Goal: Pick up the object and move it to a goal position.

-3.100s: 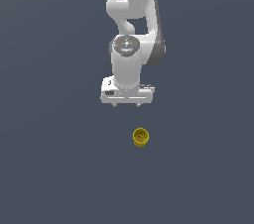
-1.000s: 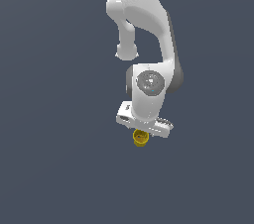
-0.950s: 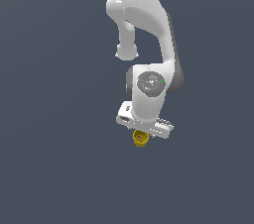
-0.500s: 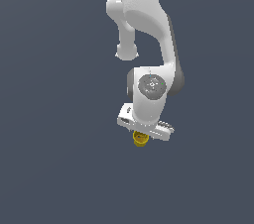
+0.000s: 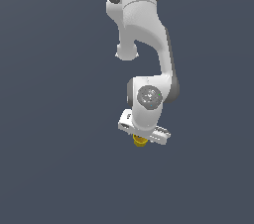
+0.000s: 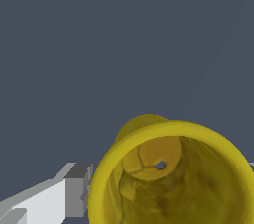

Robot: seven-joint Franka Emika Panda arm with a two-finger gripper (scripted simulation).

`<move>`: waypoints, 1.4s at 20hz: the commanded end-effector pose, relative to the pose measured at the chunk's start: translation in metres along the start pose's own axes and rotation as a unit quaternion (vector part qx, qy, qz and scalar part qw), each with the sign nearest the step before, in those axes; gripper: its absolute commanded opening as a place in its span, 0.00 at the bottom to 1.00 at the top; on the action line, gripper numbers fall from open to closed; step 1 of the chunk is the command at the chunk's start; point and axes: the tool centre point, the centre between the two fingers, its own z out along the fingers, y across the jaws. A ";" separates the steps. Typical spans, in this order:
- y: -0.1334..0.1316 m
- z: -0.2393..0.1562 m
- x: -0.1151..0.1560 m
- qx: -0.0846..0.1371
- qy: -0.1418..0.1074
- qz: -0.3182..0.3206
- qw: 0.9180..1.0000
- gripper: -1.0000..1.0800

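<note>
The object (image 5: 140,141) is a small yellow cup, and only its lower part shows under the white hand in the exterior view. My gripper (image 5: 142,138) is directly over it, lowered around its top. In the wrist view the object (image 6: 171,178) fills the frame near the camera, with a darker hollow inside, a bright rim and a small hole in its base. One grey and white finger (image 6: 74,196) stands beside the rim. The other finger is almost entirely cut off by the frame edge. The jaws look open, one on each side of the cup.
A flat dark grey floor (image 5: 54,119) surrounds the cup on all sides. The white arm (image 5: 144,34) rises from the hand toward the top of the exterior view. No goal marker shows.
The arm has come down from well above the cup until the hand covers most of it. Over the last half second it sank a little further. The cup has not moved.
</note>
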 end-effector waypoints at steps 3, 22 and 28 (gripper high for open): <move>-0.001 0.007 0.001 0.000 0.001 0.000 1.000 0.96; 0.015 -0.002 0.007 0.000 0.000 0.000 1.000 0.00; 0.061 -0.030 0.026 0.000 0.000 0.000 1.000 0.00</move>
